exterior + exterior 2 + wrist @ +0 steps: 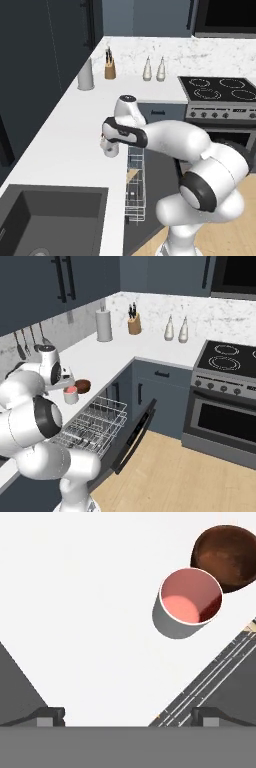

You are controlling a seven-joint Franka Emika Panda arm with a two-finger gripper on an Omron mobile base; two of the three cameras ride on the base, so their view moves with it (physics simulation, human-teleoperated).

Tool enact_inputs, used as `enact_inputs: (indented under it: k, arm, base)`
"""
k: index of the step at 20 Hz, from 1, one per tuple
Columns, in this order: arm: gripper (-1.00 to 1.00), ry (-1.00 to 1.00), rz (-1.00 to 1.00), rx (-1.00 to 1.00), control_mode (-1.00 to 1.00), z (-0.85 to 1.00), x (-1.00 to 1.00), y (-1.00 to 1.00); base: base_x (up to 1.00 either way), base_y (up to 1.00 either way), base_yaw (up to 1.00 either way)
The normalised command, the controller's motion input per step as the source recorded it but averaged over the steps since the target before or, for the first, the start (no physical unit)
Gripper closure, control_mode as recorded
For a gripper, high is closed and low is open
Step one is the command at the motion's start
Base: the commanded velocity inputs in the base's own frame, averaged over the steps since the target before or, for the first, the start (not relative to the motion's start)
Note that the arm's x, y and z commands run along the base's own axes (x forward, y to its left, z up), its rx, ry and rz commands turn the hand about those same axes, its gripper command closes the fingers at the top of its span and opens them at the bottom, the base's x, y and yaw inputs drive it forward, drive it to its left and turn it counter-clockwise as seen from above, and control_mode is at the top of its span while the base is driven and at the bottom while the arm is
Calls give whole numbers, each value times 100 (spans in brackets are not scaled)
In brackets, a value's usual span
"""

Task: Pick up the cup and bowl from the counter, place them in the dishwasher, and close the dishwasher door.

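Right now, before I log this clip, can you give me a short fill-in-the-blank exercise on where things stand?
1. The cup stands on the ____.
2. The dishwasher door is ____.
3. The claw hovers above the counter with its jaws ____.
4. The dark thing beside the cup is the ____.

Missing words: counter; open; open; bowl

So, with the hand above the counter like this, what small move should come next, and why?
Probably shift the hand sideways until the cup sits between the open fingers, then lower. In the hand view the cup stands upright on the counter, off to one side of the fingers, close beside the bowl. The dishwasher rack is already pulled out.
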Motion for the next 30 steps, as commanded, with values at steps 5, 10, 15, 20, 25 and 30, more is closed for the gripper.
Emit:
enact_inputs:
  k: [5, 10, 15, 20, 25, 30]
  arm:
    - [-100, 0, 0, 0, -100, -22, 41, 30]
    - [-100, 0, 0, 0, -100, -14, 41, 8]
    - [-100, 0, 0, 0, -100, -10, 30, 0]
    - [-100, 0, 0, 0, -100, -15, 26, 0]
    - [-100, 0, 0, 0, -100, -17, 24, 0]
    - [-100, 0, 0, 0, -100, -19, 29, 0]
  base:
    - [0, 0, 0]
    - [0, 0, 0]
    - [0, 0, 0]
    - [0, 0, 0]
    - [0, 0, 0]
    - [0, 0, 0]
